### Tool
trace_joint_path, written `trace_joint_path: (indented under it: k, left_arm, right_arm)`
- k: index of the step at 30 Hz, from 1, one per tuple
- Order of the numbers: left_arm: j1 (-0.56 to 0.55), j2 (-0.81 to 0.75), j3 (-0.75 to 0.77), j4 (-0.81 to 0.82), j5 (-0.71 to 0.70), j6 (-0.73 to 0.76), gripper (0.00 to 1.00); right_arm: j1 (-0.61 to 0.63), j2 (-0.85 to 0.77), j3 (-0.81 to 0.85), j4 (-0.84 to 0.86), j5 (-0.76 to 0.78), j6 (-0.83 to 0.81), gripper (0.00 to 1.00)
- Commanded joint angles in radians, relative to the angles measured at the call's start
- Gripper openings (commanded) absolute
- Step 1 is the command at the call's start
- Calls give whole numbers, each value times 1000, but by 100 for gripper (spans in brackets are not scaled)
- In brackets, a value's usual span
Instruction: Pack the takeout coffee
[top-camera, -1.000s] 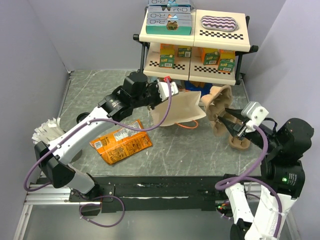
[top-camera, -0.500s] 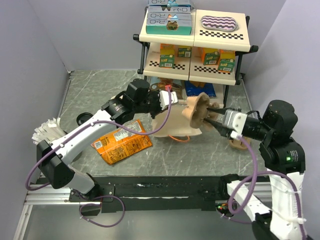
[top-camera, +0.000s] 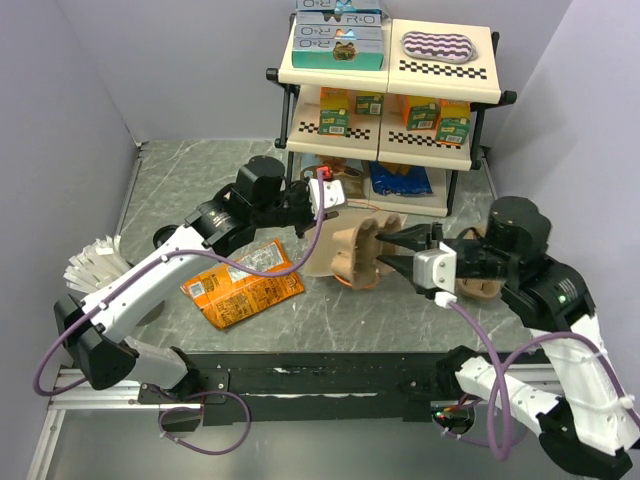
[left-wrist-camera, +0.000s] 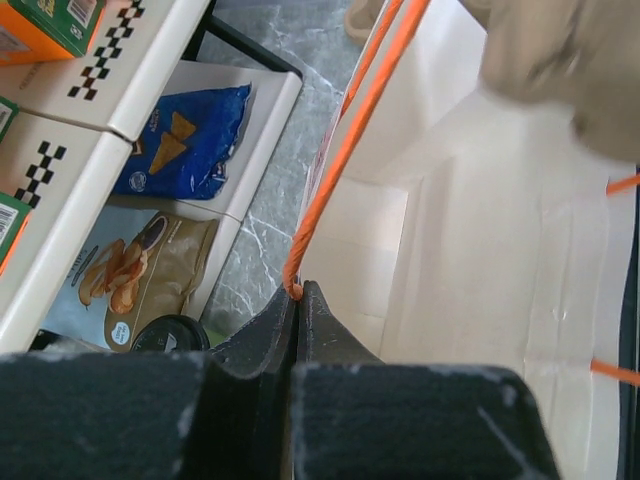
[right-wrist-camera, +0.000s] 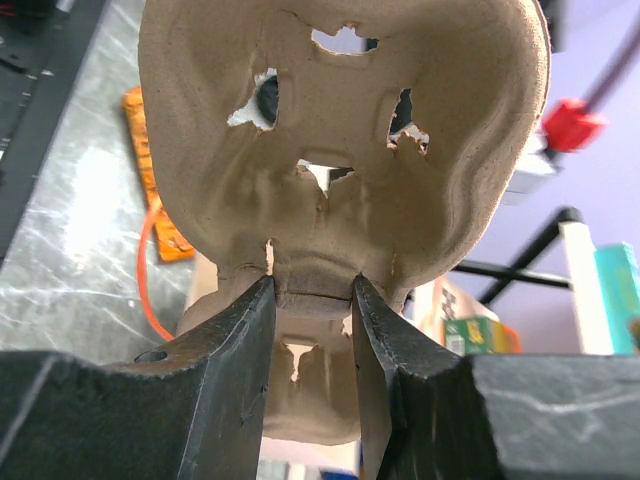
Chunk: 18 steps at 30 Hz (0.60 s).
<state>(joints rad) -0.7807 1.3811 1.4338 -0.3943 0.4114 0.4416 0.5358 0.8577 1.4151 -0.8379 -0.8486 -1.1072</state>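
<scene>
My left gripper is shut on the orange cord handle of the cream paper bag, holding its mouth open toward the right. My right gripper is shut on the narrow middle of a brown pulp cup carrier, which hangs at the bag's mouth. No cup shows in the carrier. A black round lid with a little green beside it, apparently the takeout coffee, stands by the shelf foot in the left wrist view. The top view hides it behind the left arm.
A two-tier checkered shelf with small boxes stands at the back, with a blue chip bag and a tan snack bag on its bottom board. An orange snack pack lies front left. Another pulp carrier lies under my right arm.
My right arm has swung left with the carrier, from the right side to the bag's mouth. The left gripper has pulled the bag slightly lower and nearer.
</scene>
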Motion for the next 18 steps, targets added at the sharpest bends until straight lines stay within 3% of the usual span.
trace_joint_path:
  k: [1,10,18]
  left_arm:
    - [-2,-42,1,6,33,-20,1]
    - [-2,-60,4,-5,43,-20,1]
    - [-3,-71,-3,-14,37,-14,1]
  right_arm:
    - [49,24,-22,65,11,-16,0]
    - [104,44,-99,112,46,-32,0]
    - [104,17,-136,-24,92,-95,0]
